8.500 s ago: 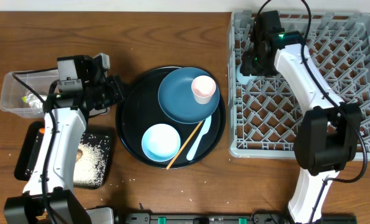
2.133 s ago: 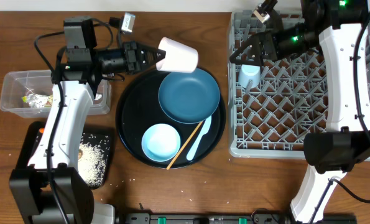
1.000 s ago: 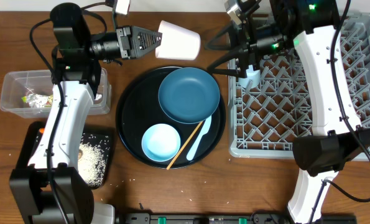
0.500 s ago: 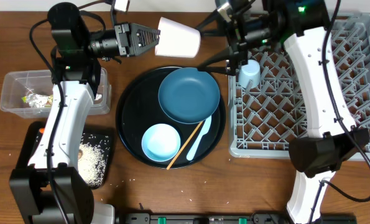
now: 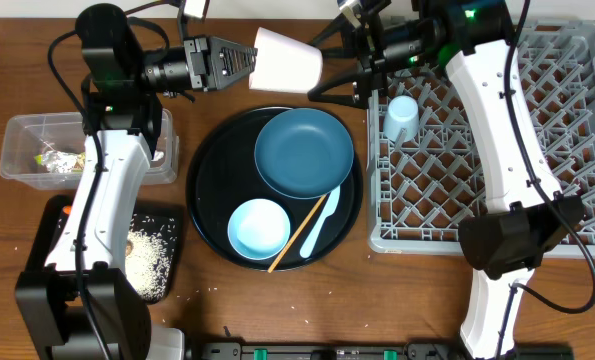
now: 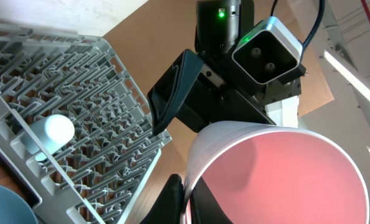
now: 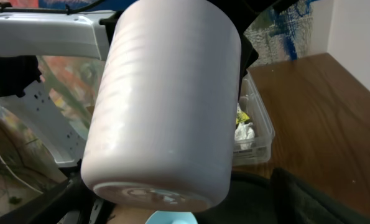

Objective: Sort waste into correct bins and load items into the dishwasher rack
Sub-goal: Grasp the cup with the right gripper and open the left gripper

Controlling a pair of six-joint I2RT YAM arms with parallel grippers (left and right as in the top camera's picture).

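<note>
Pink cup (image 5: 287, 60) in left jaws (midair), right jaws spread alongside

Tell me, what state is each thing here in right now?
Pink cup: sideways in the air, held.
Left hand: shut on the pink cup.
Right hand: open, at the pink cup's base.
Blue cup: bottom up in the rack.
Plate: empty.
Bowl: upright, empty.
</note>
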